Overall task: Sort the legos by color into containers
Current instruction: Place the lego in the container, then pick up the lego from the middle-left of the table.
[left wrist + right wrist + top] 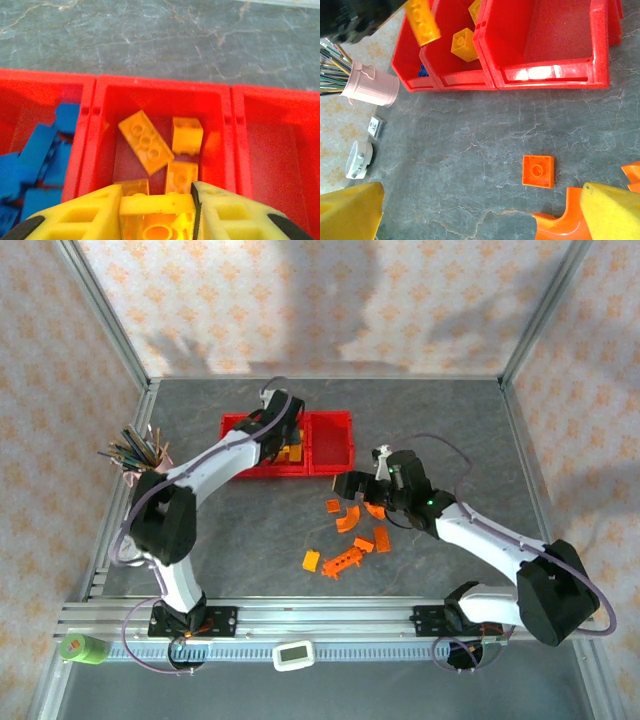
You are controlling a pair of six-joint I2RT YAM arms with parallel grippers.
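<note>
Three red bins (162,82) — one yellow brick (157,212) aloft

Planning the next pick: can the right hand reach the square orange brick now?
Probably yes. The right hand is open and the brick lies ahead of it on bare table with nothing between.

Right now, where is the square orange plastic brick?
The orange brick lies lower right in right wrist view, between red bins and a curved orange piece.
</note>
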